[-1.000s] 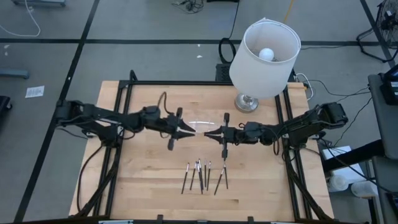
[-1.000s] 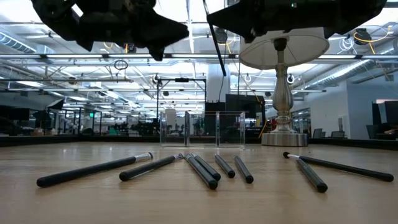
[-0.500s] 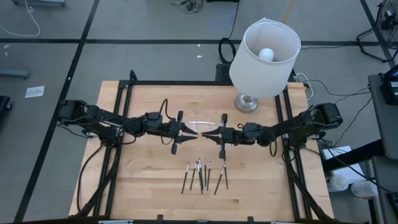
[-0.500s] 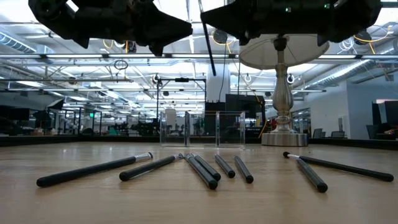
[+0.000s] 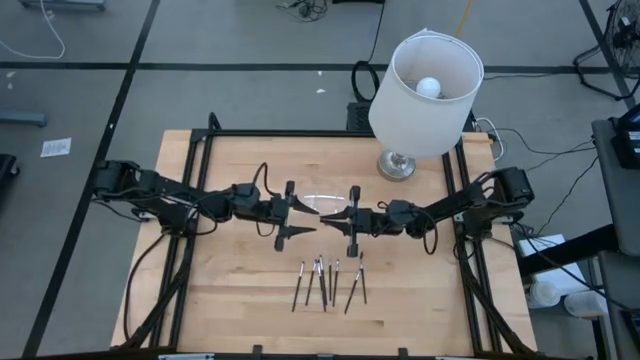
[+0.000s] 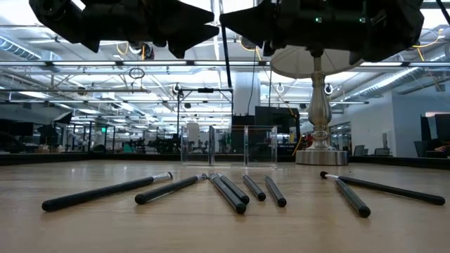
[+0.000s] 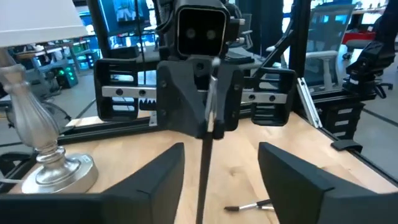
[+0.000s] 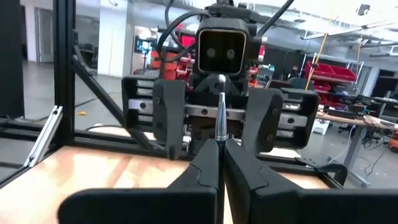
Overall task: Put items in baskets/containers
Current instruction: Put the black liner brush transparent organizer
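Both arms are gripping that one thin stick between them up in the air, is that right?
Not quite. Only the right end effector grips the stick. The left end effector is open, its fingers apart on either side of the stick, as the left wrist view shows.

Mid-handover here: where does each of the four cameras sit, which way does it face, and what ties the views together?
High: overhead, straight down on the table; both arms, left gripper and right gripper meeting above the clear tray.
Low: table height, looking across loose sticks to the lamp; arms overhead.
Left wrist: faces the right gripper, shut on a stick; own fingers spread.
Right wrist: faces the left gripper; own fingers clamp that stick.
Shared: both wrist views show the same stick.
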Robot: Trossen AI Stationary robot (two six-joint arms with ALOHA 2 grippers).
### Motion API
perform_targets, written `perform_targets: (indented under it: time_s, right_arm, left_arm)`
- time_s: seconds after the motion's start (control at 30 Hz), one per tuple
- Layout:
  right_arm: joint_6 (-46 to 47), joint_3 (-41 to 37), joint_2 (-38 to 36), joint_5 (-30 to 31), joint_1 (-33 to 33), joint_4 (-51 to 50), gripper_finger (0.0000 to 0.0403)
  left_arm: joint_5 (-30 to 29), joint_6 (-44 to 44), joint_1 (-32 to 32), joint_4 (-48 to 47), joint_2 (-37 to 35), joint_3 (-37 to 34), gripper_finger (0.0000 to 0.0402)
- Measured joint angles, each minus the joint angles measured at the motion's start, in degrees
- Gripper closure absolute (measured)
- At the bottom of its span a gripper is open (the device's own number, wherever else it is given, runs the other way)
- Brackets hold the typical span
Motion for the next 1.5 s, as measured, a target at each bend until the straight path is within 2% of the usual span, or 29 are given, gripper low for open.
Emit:
perform_targets:
  time_s: [0.3,0.63,1.0,1.13,1.43,1.5]
  right_arm:
    - [0.0,0.0,0.8,0.0,0.0,2.6,0.0403]
    - [-0.2,0.0,0.8,0.0,0.0,2.3,0.0403]
    - [-0.2,0.0,0.8,0.1,0.0,1.8,0.0403]
    - [-0.1,0.0,0.8,0.2,0.0,1.8,0.0403]
    - [0.1,0.0,0.8,0.2,0.0,1.7,0.0403]
    - [0.1,0.0,0.8,0.1,0.0,1.7,0.0403]
  left_arm:
    - [-0.1,-0.5,0.0,1.8,0.3,0.0,0.0172]
    - [-0.3,-1.8,0.2,4.3,6.6,2.9,0.0172]
    - [-0.3,-0.6,0.2,4.2,6.7,3.2,0.0174]
    - [-0.3,-0.3,0.2,4.1,6.7,3.2,0.0211]
    - [-0.5,1.3,0.2,3.7,6.7,3.2,0.0372]
    - [-0.4,1.4,0.2,3.6,6.7,3.2,0.0384]
